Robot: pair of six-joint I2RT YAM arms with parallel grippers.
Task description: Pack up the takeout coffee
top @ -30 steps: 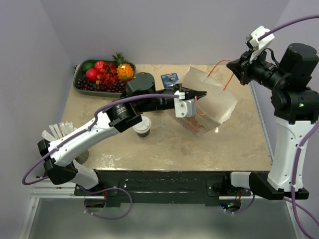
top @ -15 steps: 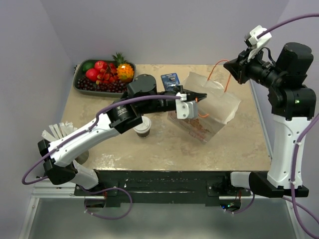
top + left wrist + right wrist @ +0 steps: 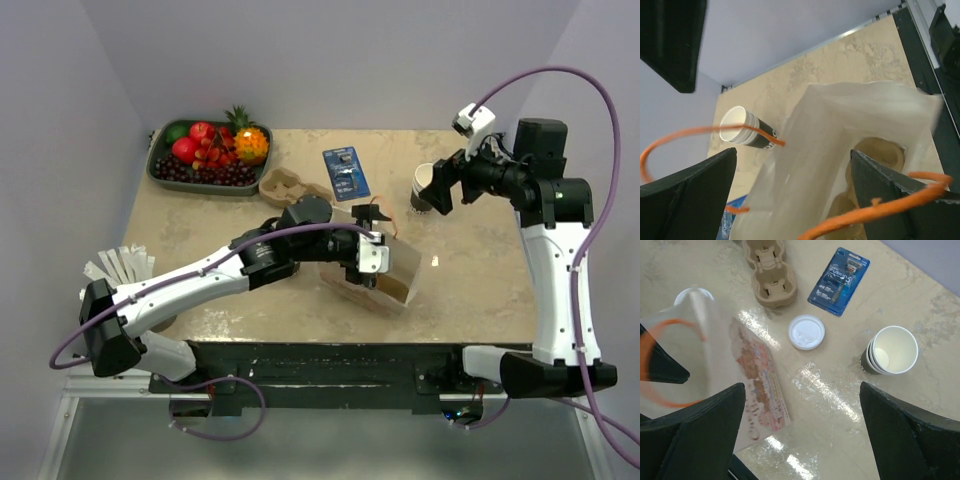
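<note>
Both claws gape, left claw at the mouth of the paper bag, right claw above the surface; ungripped, the bag may slump shut against the takeout coffee.

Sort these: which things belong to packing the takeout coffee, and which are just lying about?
Job: white paper bag with orange handles; white-lidded paper coffee cup partly behind it.
Lying about: loose white plastic lid; brown pulp cup carrier; stacked lidless paper cups; blue razor pack; dark tray of fruit.

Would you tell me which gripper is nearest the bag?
The left gripper, open at the bag; the right gripper hangs apart, near the cup stack.
</note>
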